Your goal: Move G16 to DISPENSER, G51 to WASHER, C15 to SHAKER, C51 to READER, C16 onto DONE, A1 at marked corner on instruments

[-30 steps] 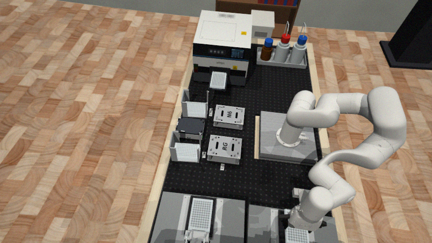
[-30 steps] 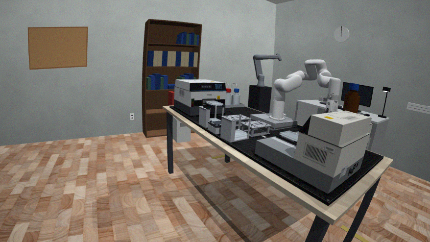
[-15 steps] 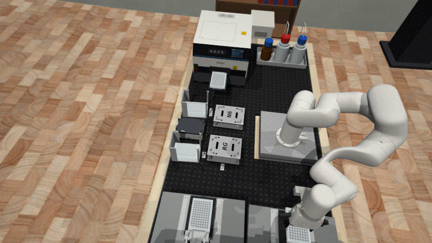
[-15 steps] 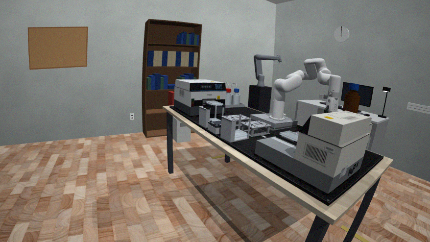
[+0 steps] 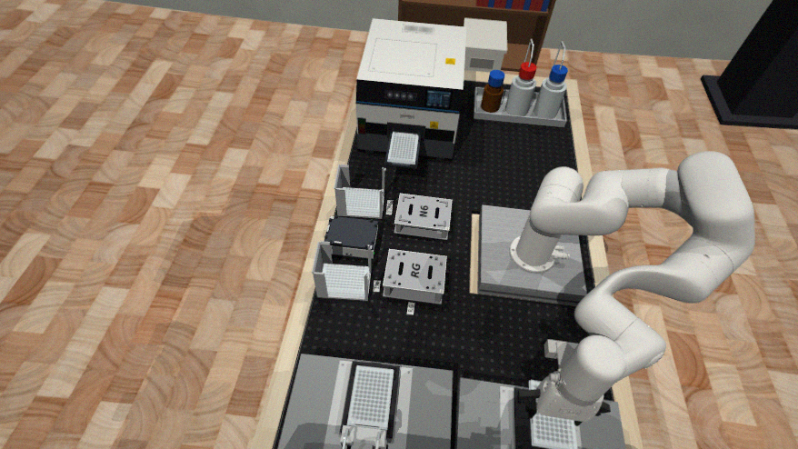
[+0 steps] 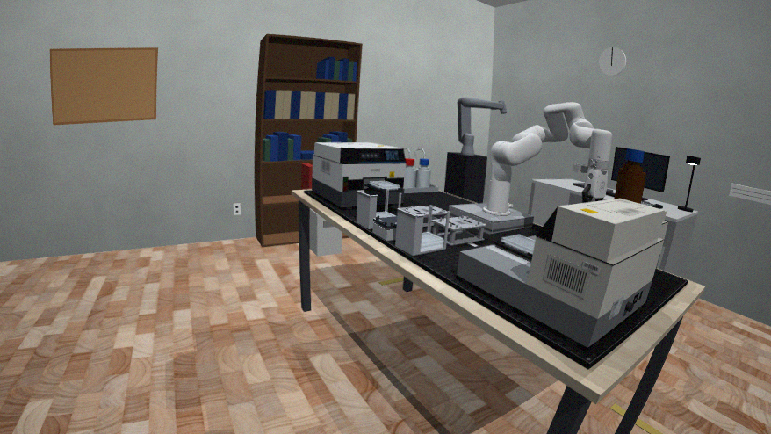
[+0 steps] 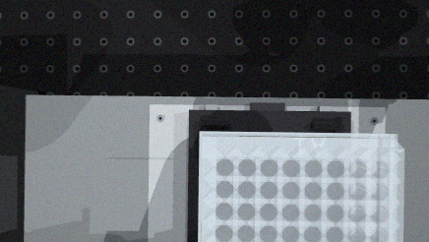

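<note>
Nearest the camera in the top view, the gripper (image 5: 557, 415) hangs over the right-hand instrument at the deck's near edge, its jaws clamped on a white well plate (image 5: 552, 431). The plate's label cannot be read. The wrist view shows the plate (image 7: 300, 187) above a dark nest (image 7: 270, 121) set in a pale grey housing (image 7: 89, 162), slightly offset from the nest's outline.

To the left, a second well plate (image 5: 370, 396) lies in the carriage of the neighbouring grey instrument (image 5: 312, 402).

Farther back on the black perforated deck (image 5: 502, 167) stand two nests with readable lettering: "RG" (image 5: 415, 272) and, beyond it, "N6" (image 5: 423, 211). Left of them are two open stack racks, the nearer (image 5: 319, 274) and the farther (image 5: 341, 186), each with a white plate inside, and a dark box-like unit (image 5: 351, 233) between them.

The arm's base (image 5: 491, 223) sits right of the nests.

At the far end, a large white instrument (image 5: 413, 55) carries a yellow sticker and presents another plate (image 5: 403, 147) on its tray. Three capped bottles (image 5: 522, 86) stand in a tray beside it.
</note>
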Robot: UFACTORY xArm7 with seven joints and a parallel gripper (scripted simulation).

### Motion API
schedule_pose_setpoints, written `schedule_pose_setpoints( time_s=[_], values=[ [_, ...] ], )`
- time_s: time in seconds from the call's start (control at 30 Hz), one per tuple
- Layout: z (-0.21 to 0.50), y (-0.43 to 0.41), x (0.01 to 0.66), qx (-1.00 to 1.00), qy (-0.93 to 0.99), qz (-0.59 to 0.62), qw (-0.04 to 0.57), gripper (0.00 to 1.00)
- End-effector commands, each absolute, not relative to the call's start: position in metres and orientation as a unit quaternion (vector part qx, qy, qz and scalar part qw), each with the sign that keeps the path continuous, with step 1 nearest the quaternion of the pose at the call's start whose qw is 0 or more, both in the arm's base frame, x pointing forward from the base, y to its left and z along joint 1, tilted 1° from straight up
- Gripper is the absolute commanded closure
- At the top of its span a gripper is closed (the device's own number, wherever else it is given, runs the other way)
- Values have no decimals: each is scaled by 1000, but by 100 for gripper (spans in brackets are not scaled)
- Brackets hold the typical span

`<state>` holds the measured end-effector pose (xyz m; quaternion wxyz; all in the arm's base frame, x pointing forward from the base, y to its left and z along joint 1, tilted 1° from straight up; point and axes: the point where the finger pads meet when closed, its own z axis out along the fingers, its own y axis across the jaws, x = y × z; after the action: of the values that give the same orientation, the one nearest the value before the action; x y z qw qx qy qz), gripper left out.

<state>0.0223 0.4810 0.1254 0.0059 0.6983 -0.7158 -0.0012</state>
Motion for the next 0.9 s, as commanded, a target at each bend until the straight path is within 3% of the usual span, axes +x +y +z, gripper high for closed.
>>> schedule_pose_setpoints(
  time_s=[0.0, 0.87],
  values=[
    [134, 482, 23, 698, -716, -3, 4, 100],
    [163, 482, 23, 698, -716, -3, 4, 100]
  ],
)
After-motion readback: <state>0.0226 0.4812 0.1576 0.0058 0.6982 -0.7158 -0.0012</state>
